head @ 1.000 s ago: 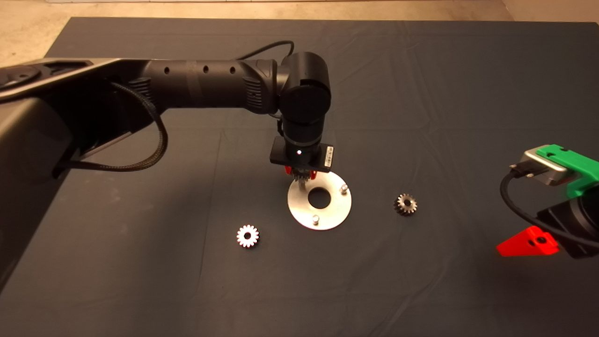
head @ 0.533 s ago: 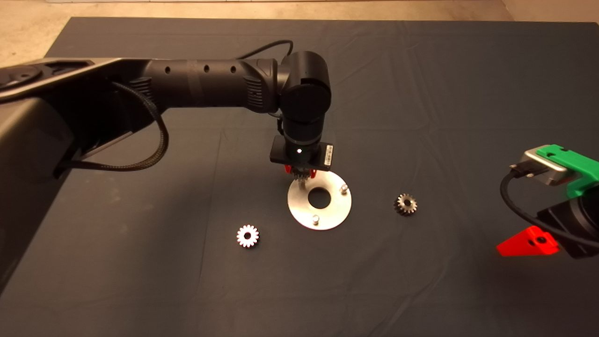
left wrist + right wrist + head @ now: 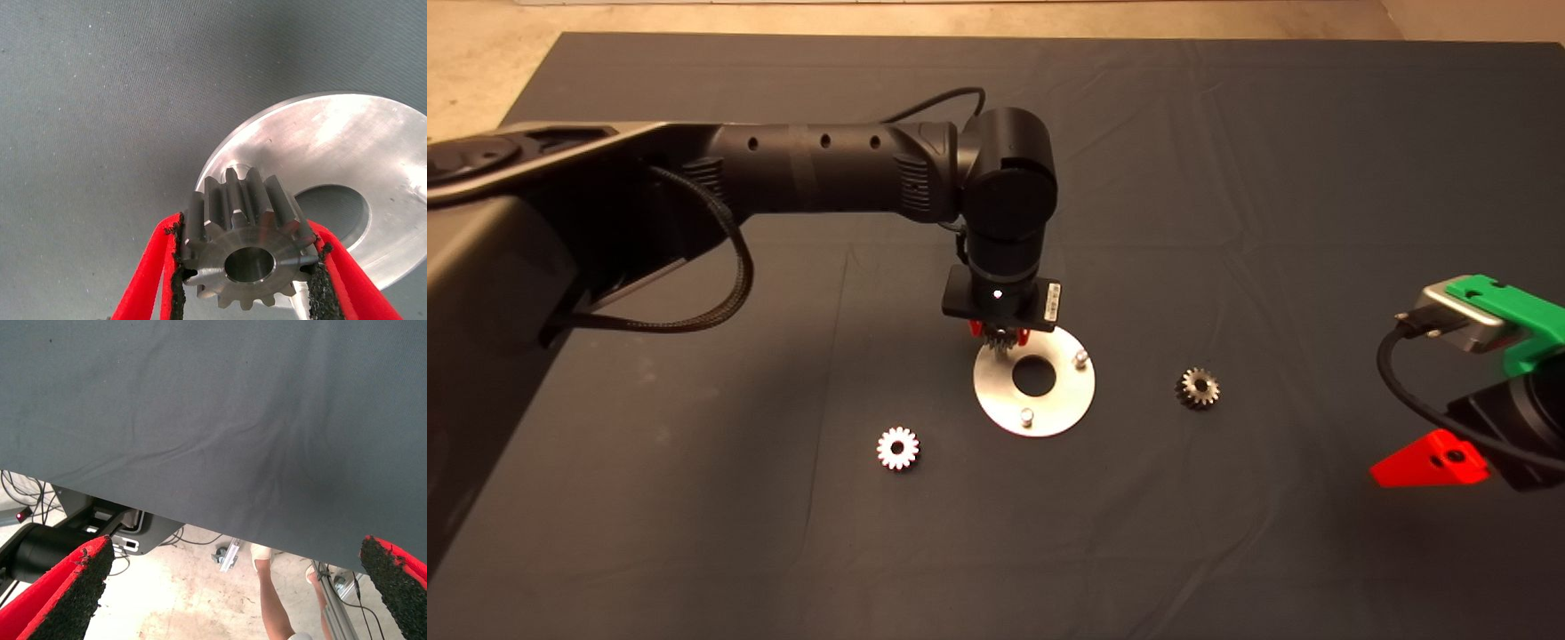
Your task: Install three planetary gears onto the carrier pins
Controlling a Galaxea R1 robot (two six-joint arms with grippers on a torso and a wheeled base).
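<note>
From the head view, the left gripper [image 3: 1000, 336] was seen over the far-left edge of the shiny round metal disc [image 3: 1040, 411], hiding that pin.

In the left wrist view, a grey toothed steel gear [image 3: 248, 245] was clamped between the pads, bore upright above the disc.

The right gripper [image 3: 233, 587] was parked, spread wide.

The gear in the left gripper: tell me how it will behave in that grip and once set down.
The gear looks like solid steel, so probably rigid and heavy for its size. The left gripper pinches it across pointed teeth with padded fingers, so it could twist or slip. Released on its flat face on the disc, it likely stays put; on edge it may roll.
</note>
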